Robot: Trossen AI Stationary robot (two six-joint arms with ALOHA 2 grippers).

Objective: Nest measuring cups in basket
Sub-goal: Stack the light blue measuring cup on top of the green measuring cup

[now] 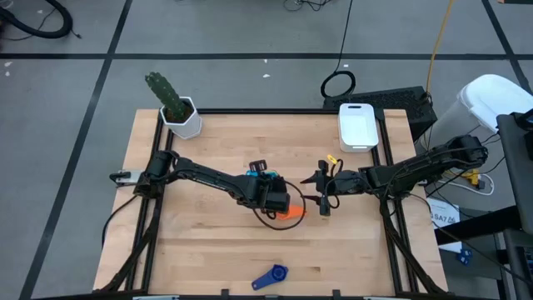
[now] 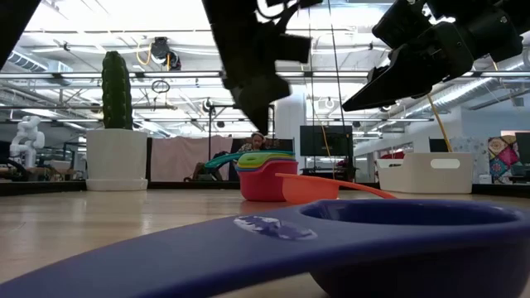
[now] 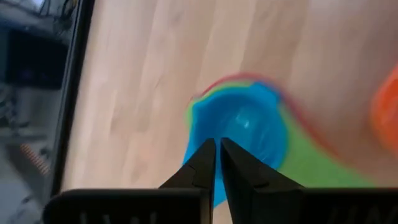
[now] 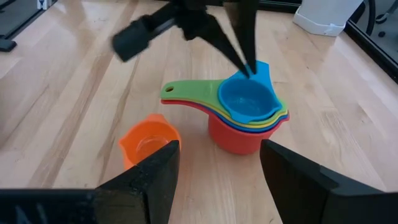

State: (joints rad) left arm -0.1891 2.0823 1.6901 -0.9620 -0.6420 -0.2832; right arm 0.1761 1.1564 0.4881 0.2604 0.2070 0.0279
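1. Dark fingers of the left hand (image 4: pixel 245 65) are pinching together just above the light blue cup (image 4: pixel 247 99), nothing between them.
2. That cup is sitting atop the nested stack (image 4: pixel 242 127) at mid-desk (image 1: pixel 208 250).
3. Right hand (image 4: pixel 217 163) is waiting half open nearby.
4. Orange cup (image 4: pixel 144 142) is standing beside the stack; dark blue cup (image 1: pixel 270 277) and basket (image 1: pixel 358 125) are lying well apart.
5. Advice: seat each cup level before lifting.

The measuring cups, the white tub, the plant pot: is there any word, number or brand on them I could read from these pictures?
No text can be read on them in any view.
Dark blue cup: a raised mark on its handle, too blurred to read.
Nested stack of cups: no size marks visible.
Orange cup: none visible.
White basket: plain.
White cactus pot: plain.
Paper beside the table: large print, partly readable.
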